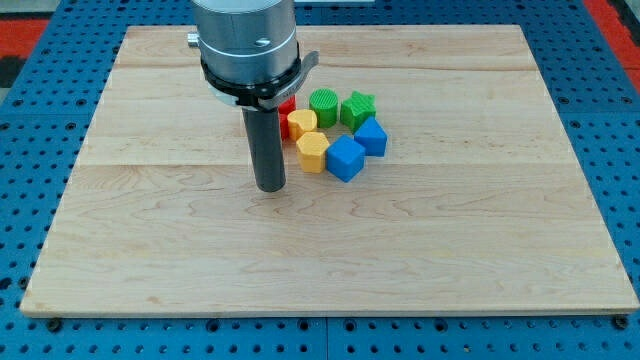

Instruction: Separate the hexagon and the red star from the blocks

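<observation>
- Camera view: you see my tip (270,187) resting on the board (150,250), just to the view's left of the cluster and apart from every block. There is no claw on this arm, only the rod, so it grips nothing and can only push.
- The yellow hexagon (312,152) is the nearest block to my tip, at the cluster's lower left. It touches the blue cube (345,158) on its right and the yellow block (301,124) above it.
- The red block (287,110), which I judge to be the star, is mostly hidden behind the rod and its collar. You cannot confirm its shape from here.
- Risk: if you push the hexagon from this side, toward the view's right, it goes deeper into the cluster and takes the blue cube with it.
- Risk: the blocks are packed tight with the green cylinder (323,104), green star (358,108) and second blue block (371,136). A wide rod between them will likely drag neighbours too.
- Risk: the hidden red block may get bumped unseen when the rod moves up.
</observation>
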